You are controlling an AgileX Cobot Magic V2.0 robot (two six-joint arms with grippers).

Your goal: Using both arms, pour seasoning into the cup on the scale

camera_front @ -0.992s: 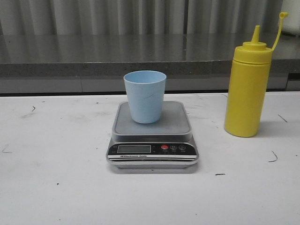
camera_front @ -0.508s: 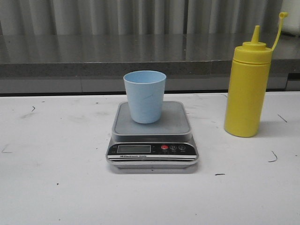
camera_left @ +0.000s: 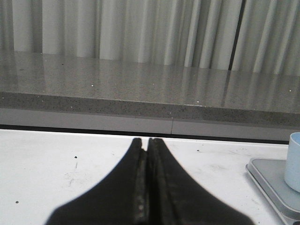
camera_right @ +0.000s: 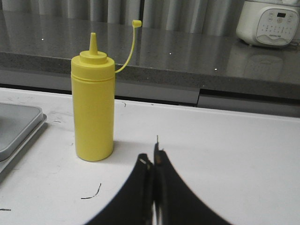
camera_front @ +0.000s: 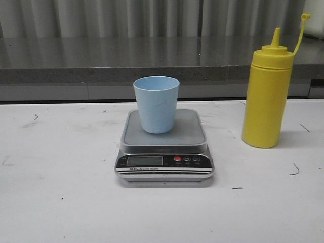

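The light blue cup (camera_front: 156, 104) stands upright on the grey platform of the silver scale (camera_front: 165, 147) at the table's middle. The yellow seasoning bottle (camera_front: 267, 93) stands upright to the right of the scale, its cap hanging off the nozzle on its tether. Neither arm shows in the front view. My left gripper (camera_left: 146, 141) is shut and empty, well to the left of the scale (camera_left: 274, 180) and cup (camera_left: 294, 160). My right gripper (camera_right: 152, 158) is shut and empty, near and to the right of the bottle (camera_right: 93, 104).
A grey counter ledge (camera_front: 152, 61) runs behind the white table (camera_front: 61, 202), with a curtain above it. A white rice cooker (camera_right: 269, 22) stands on the ledge at the far right. Small black marks dot the table.
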